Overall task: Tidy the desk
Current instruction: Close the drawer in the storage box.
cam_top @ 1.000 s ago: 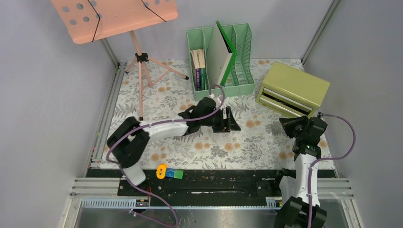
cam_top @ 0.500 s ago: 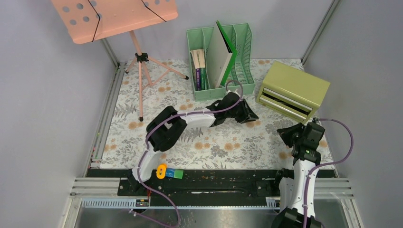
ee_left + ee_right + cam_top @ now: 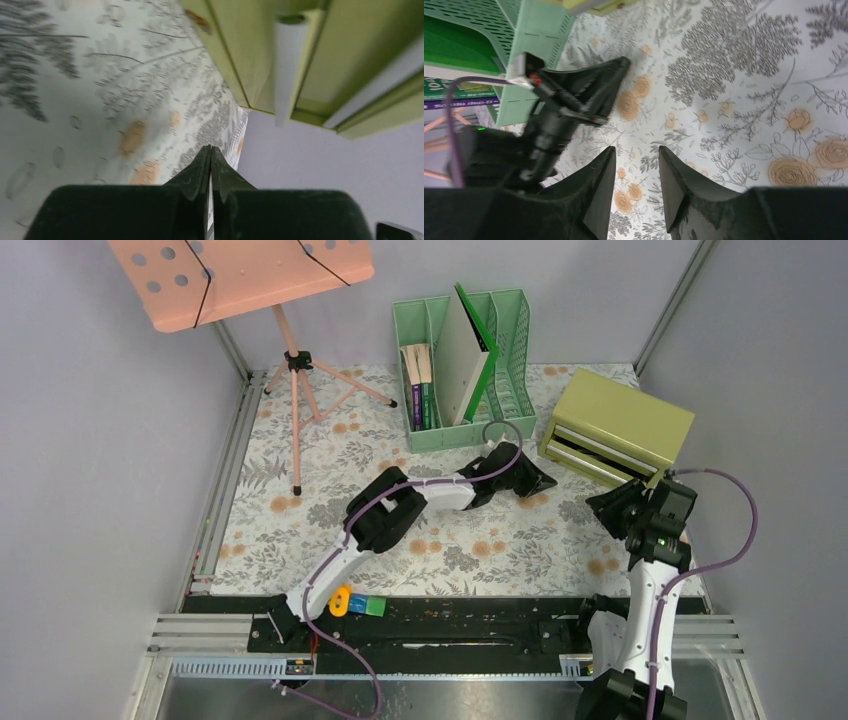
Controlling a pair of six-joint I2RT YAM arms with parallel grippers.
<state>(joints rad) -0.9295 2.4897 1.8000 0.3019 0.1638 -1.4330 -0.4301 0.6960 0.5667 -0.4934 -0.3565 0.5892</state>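
The desk (image 3: 330, 455) is a flat top covered in pale cloth with grey ferns and orange flowers. My left arm stretches across it to the right. Its gripper (image 3: 545, 481) is shut with nothing in it, tips just short of the olive-green drawer box (image 3: 620, 410). In the left wrist view the shut fingertips (image 3: 210, 148) point past the box's lower front corner (image 3: 260, 75), low over the cloth. My right gripper (image 3: 603, 508) hovers near the desk's right side, partly open and holding nothing. In the right wrist view its fingers (image 3: 636, 149) frame bare cloth, with the left gripper (image 3: 584, 95) ahead.
A mint-green file organizer (image 3: 465, 430) holding books and a green folder stands at the back centre. A pink music stand (image 3: 240, 275) on a tripod is at the back left. A small yellow, blue and green item (image 3: 356, 604) lies on the front rail. The box's drawers (image 3: 600, 455) look slightly ajar.
My left arm has swung right from the middle of the desk to the drawer box, and its jaws have closed. My right gripper has opened and shifted slightly.
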